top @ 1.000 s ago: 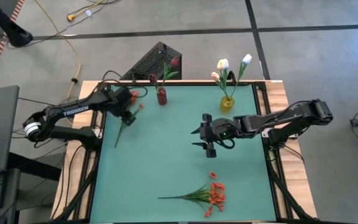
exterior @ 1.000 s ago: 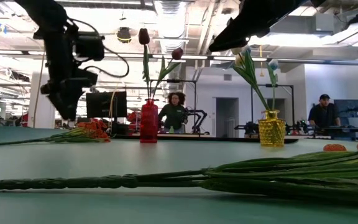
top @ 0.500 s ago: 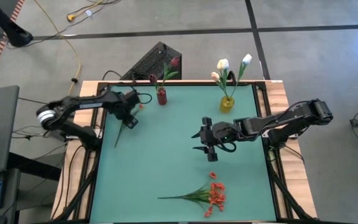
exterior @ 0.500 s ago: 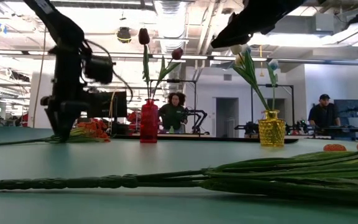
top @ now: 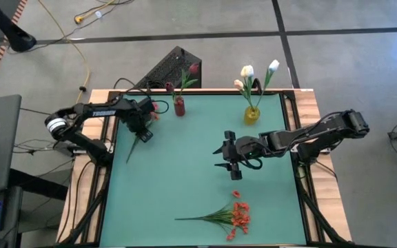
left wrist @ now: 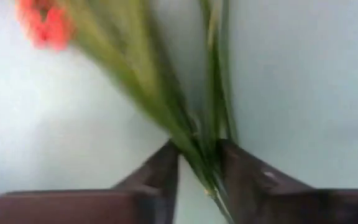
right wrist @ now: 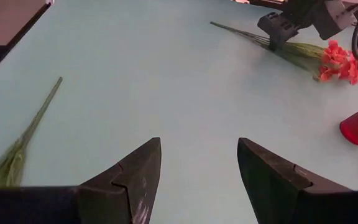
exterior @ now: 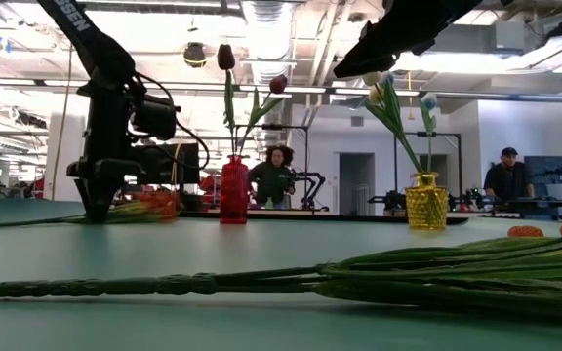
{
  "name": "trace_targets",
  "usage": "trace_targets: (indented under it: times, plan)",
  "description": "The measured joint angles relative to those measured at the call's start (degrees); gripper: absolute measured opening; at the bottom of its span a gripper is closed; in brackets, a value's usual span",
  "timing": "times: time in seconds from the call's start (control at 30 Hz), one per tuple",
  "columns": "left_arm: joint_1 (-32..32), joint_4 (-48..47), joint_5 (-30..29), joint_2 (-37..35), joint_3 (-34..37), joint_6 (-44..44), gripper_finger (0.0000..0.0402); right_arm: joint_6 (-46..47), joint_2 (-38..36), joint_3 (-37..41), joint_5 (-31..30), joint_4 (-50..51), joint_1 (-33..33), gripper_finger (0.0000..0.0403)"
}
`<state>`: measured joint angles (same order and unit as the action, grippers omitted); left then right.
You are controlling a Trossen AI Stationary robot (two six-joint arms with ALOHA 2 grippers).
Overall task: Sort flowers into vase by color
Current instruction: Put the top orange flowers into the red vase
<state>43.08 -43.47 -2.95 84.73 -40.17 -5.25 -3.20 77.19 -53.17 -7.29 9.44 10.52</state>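
Left end effector (top: 143,132): lowered onto the table (top: 185,179) near its far left corner; the fingers (left wrist: 157,174) are set on either side of the green stem of the orange flower (top: 140,135), close against it; a firm clamp cannot be told.
Orange flower: laid flat on the table; blooms lie beside the red vase (top: 179,106), stem runs out toward the left edge.
Right end effector (top: 227,153): held above mid-table, fingers (right wrist: 135,177) set wide apart, nothing between them.
Orange bunch (top: 227,216): laid near the front edge, well apart from both end effectors.
Count, vases: two; one red, one yellow (top: 252,114).
Count, stems in vases: dark red buds in the red vase; three white buds in the yellow vase.
Left arm: reached in from the left edge, wrist turned down.
Right arm: stretched in from the right edge, kept well above the table.
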Motion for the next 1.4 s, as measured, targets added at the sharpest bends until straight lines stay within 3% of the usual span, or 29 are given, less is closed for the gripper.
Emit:
trace_targets:
  times: [0.07, 0.13, 0.47, 0.7, 0.93, 1.1, 1.4]
  plan:
    - [1.1, 0.7, 0.1, -1.5, 0.2, 0.1, 0.004, 0.2, 0.0, 0.0, 0.0, 0.0, 0.0, 0.0239]
    - [2.1, 2.4, 0.1, -3.5, 0.3, 0.3, 0.0013, 0.2, 0.0, 0.0, 0.0, 0.2, 0.0, 0.0239]
    - [8.2, 4.2, 0.2, -15.7, -3.7, 2.1, 0.0003, 0.2, 0.0, 0.0, 0.0, 0.4, 0.0, 0.0239]
    - [9.7, 22.8, -1.6, -25.6, -4.3, -1.2, 0.0004, 0.1, 0.0, 0.0, 0.0, 0.4, 0.0, 0.0239]
    - [9.7, 47.5, 4.8, -31.6, -4.3, -7.6, 0.0004, -0.2, 0.0, 0.0, -0.1, 0.4, -0.7, 0.0239]
    - [9.6, 60.9, 11.7, -29.4, -4.3, -14.6, 0.0004, -0.3, 0.0, 0.0, -0.2, 0.4, -1.0, 0.0239]
    - [7.7, 72.0, 18.8, -17.9, -4.3, -17.6, 0.0004, -1.7, 0.0, 0.0, -0.2, 0.4, -0.9, 0.0239]
